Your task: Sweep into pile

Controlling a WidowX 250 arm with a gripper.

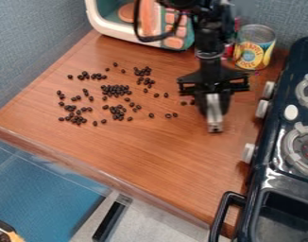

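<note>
Dozens of beans in loose clusters on the table, strays beside the gripper. Can't tell whether it's spread or pressed together – nor whether it bears the silvery piece or that's part of it. Get outside the strays first, then short, low strokes toward the middle cluster – slow, lest beans roll.

You had small, dark, rounded beans scattered in loose clumps with strays between them, lying on the brown counter from nine to twelve o'clock of your view's center, a few toward two.
</note>
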